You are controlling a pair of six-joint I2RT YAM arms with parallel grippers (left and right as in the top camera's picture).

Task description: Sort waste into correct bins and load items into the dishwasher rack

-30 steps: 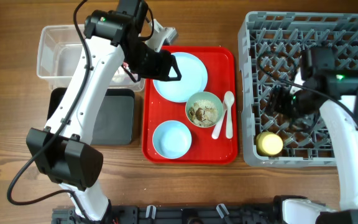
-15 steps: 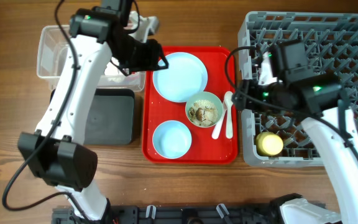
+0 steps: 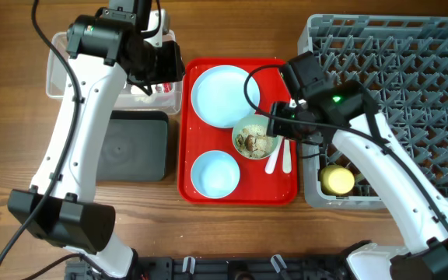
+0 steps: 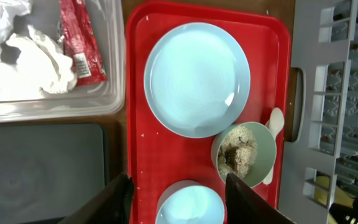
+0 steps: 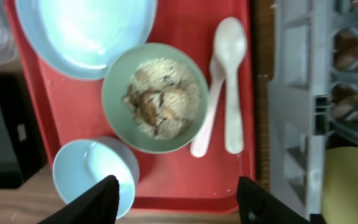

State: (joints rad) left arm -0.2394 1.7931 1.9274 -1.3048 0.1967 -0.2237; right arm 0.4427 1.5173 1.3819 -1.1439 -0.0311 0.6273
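The right arm has swung off the rack (image 3: 426, 70) and now hangs over the red tray (image 3: 278, 190), the right fingers (image 5: 101, 200) apart and empty above the green bowl (image 5: 155, 96) of rice scraps. The left arm has drawn back from the plate (image 3: 220, 95) toward the clear tub (image 3: 59, 68) at upper left, the left fingers (image 4: 118, 202) apart, holding nothing. Tissue (image 4: 36, 56) and a red wrapper (image 4: 79, 40) lie in the tub. Two spoons (image 5: 229, 81) lie just right of the green bowl, and the yellow cup (image 3: 337, 180) sits in the rack's lower left corner.
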